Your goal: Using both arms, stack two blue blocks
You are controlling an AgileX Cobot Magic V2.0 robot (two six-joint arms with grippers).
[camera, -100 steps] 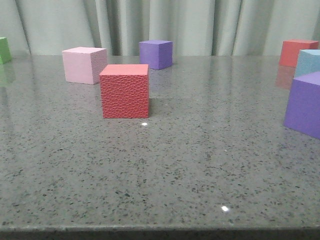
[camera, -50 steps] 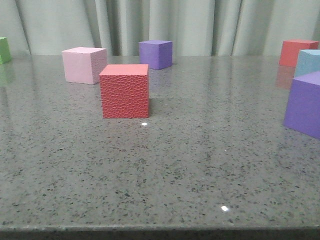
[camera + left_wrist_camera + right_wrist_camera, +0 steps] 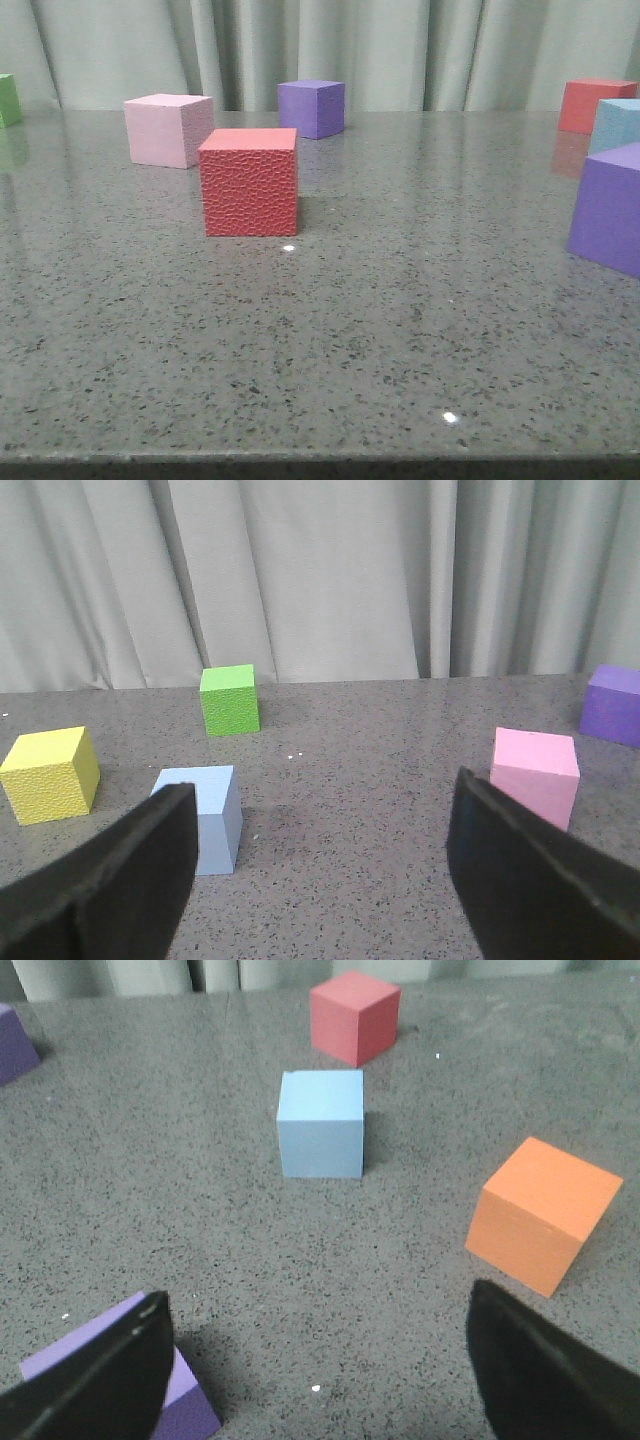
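One blue block (image 3: 200, 815) sits on the grey table in the left wrist view, just beyond and partly behind one finger. My left gripper (image 3: 320, 880) is open and empty, short of this block. The other blue block (image 3: 321, 1123) sits ahead of my right gripper (image 3: 318, 1370), which is open and empty, well short of it. This block shows in the front view (image 3: 620, 122) at the far right edge, behind a purple cube. Neither gripper shows in the front view.
Front view: a textured red cube (image 3: 249, 181), a pink cube (image 3: 166, 129), two purple cubes (image 3: 311, 108) (image 3: 610, 208), a red cube (image 3: 590, 102) and a green cube (image 3: 8, 99). A yellow cube (image 3: 50, 774) is near the left gripper. An orange cube (image 3: 542, 1213) is near the right.
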